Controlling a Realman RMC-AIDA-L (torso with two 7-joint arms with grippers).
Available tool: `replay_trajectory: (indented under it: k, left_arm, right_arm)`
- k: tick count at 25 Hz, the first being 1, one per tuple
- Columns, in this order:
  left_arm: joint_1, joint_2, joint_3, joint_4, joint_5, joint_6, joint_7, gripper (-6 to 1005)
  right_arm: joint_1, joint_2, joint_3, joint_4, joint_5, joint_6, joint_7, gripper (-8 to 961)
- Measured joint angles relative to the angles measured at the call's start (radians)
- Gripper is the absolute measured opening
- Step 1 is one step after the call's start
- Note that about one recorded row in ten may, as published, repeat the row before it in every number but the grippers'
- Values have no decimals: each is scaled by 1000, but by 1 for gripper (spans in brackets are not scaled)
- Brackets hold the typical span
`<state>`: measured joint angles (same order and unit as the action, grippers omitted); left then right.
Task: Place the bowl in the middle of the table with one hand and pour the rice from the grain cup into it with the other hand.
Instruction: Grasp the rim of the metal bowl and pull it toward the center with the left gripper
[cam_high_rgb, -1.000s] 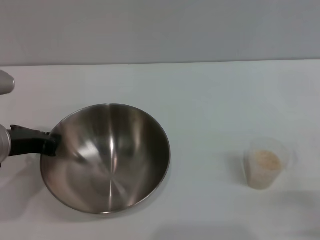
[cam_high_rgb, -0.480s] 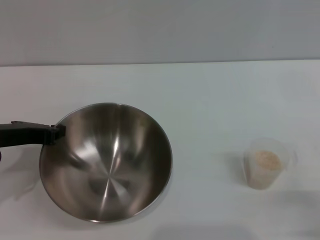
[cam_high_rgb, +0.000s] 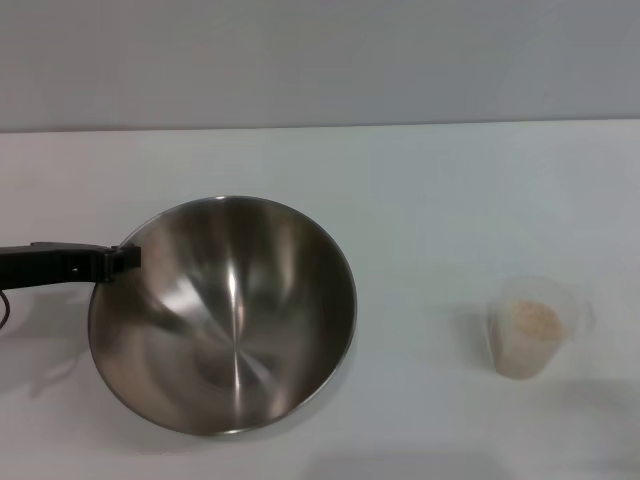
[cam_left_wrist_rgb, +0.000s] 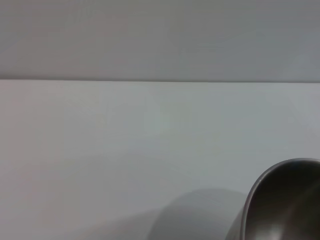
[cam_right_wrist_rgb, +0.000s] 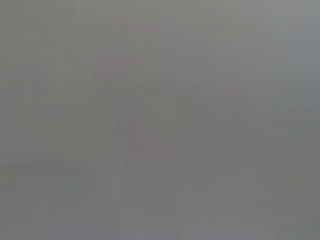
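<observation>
1. The stainless-steel mixing bowl (cam_high_rgb: 222, 315) sits in the lower left of the head view on the white desk (cam_high_rgb: 430, 190), tilted so its open inside faces toward the lower right.
2. The left gripper (cam_high_rgb: 122, 259) reaches in from the left edge, its black fingers clamped on the bowl's upper-left rim.
3. The grain cup (cam_high_rgb: 533, 328) stands upright at the lower right, well apart from the bowl, with rice (cam_high_rgb: 534, 319) inside.
4. The left wrist view shows only the bowl's rim (cam_left_wrist_rgb: 280, 200) at the lower right.
5. The right gripper is out of sight.
</observation>
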<state>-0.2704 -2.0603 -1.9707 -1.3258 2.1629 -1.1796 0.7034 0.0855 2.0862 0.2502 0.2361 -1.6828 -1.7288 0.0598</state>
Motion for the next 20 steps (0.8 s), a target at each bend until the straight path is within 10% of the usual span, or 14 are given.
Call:
replay_trajectory:
  k: [20]
  left_arm:
    - [-7, -9, 192, 60, -148, 137, 55, 46]
  right_arm:
    - [5, 2, 0, 0, 0, 2, 0, 810]
